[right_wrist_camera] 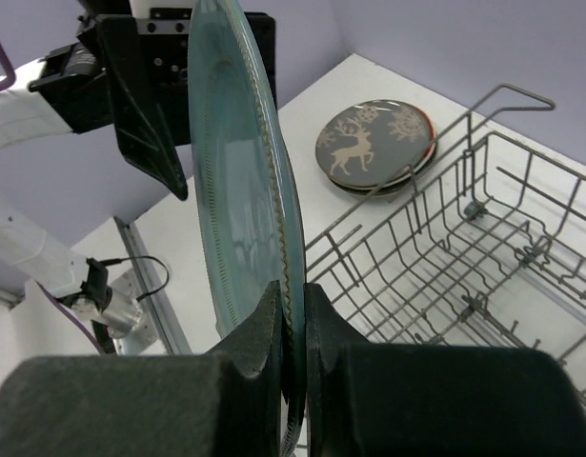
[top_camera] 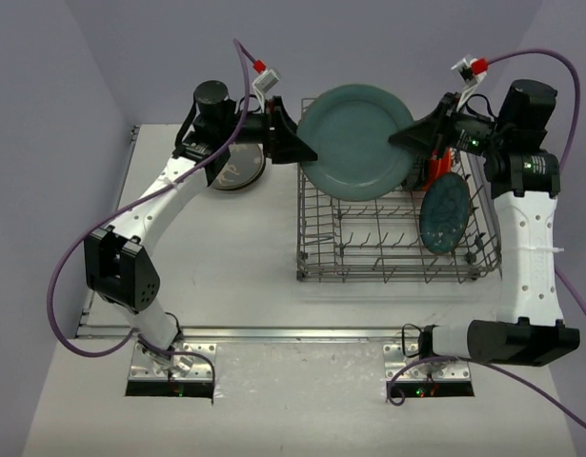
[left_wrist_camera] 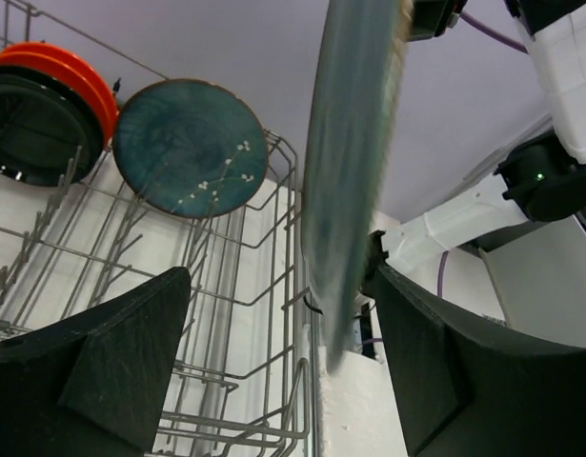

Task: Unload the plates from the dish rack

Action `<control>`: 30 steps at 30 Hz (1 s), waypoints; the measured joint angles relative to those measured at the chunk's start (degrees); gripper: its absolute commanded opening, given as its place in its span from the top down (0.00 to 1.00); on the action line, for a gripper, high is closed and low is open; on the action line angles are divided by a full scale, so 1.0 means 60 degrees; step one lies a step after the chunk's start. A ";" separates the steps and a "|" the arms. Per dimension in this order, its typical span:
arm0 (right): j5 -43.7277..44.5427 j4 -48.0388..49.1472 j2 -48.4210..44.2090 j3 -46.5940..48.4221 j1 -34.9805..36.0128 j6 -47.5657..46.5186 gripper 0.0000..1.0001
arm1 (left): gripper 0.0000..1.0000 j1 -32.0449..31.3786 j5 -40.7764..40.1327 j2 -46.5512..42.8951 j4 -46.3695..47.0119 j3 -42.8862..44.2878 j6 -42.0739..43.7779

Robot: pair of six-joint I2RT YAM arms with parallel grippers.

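The large teal plate [top_camera: 354, 141] is held up in the air, high above the dish rack [top_camera: 388, 271], and the right gripper [top_camera: 399, 140] has its rim pinched tight. The left gripper [top_camera: 308, 152] is at the opposite rim, claws spread with the plate between them, not clamped. A dark teal plate [top_camera: 444, 211] stands at the rack's right end, with an orange-red plate [left_wrist_camera: 59, 71] and a black plate [left_wrist_camera: 26, 124] next to it. A reindeer-patterned stack [top_camera: 240, 171] lies on the table [top_camera: 226, 257] just left of the rack.

The white table [top_camera: 226, 248] carries the wire dish rack [top_camera: 388, 268] and, near its far left corner, stacked plates [right_wrist_camera: 373, 143].
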 measured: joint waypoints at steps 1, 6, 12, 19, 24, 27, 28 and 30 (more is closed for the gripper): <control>0.0002 0.0017 0.0002 0.0000 0.0148 0.0014 1.00 | 0.50 -0.0015 0.0032 0.0023 0.0140 0.0006 -0.0139; 0.0433 0.0296 0.0060 -0.0041 0.0670 0.0258 0.99 | 1.00 -0.0037 0.0108 0.0081 0.1060 0.0024 -0.0990; 0.0794 0.0549 0.0309 -0.0047 0.0775 0.0839 0.30 | 1.00 0.0190 -0.0094 0.0124 0.1976 -0.0731 -0.2087; 0.1520 0.0414 0.0361 -0.0047 0.0536 0.1137 0.05 | 1.00 0.1981 -0.0156 0.0144 0.1878 -0.1421 -0.3236; 0.2108 0.0057 0.0393 -0.0044 -0.0343 0.1259 0.05 | 1.00 0.4414 -0.0477 0.0437 0.1071 -0.1025 -0.3151; 0.2470 -0.0205 0.0486 -0.0044 -0.0598 0.1158 0.05 | 1.00 0.5483 -0.1126 0.1190 -0.0241 -0.0158 -0.2279; 0.2552 -0.0307 0.0527 -0.0044 -0.0600 0.1100 0.05 | 1.00 0.5713 -0.1417 0.1487 -0.0679 0.0087 -0.1907; 0.2726 -0.0554 0.0615 -0.0044 -0.0600 0.0969 0.05 | 1.00 0.6022 -0.1862 0.2048 -0.1447 0.0437 -0.1291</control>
